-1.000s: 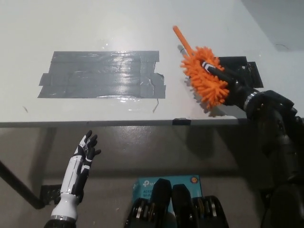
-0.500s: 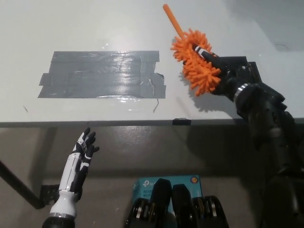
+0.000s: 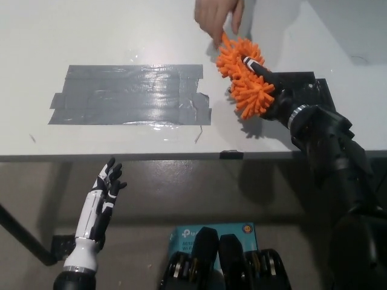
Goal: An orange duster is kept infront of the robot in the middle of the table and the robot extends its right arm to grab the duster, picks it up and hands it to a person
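Orange duster point(image 3: 245, 75), a bushy head of thick, noodle-like microfibre strands in bright orange, was held above the right part of the white table point(image 3: 121, 36), clamped in the fingers of the robot's black right hand point(image 3: 269, 84). One dark finger with a white mark lay across the top of the fluffy head, pressed into the strands, while the rest of the hand was partly buried behind them. The strands stuck out in all directions, giving the head a rounded, shaggy outline that threw a soft shadow on the tabletop beneath it. The handle was partly hidden at the far end, where a person's hand point(image 3: 219, 17) reached in from the top edge of the frame, fingers pointing down and touching the duster's upper end; whether that hand had closed on the handle could not be told. The black right arm point(image 3: 329, 151) stretched in from the lower right, crossing a patch of black tape point(image 3: 305, 81) on the table. To the left, a wide rectangle of grey tape point(image 3: 130, 95) lay flat on the surface, well apart from the duster. The white left hand point(image 3: 104, 196) rested below the table's near edge at lower left, empty, its fingers spread apart.
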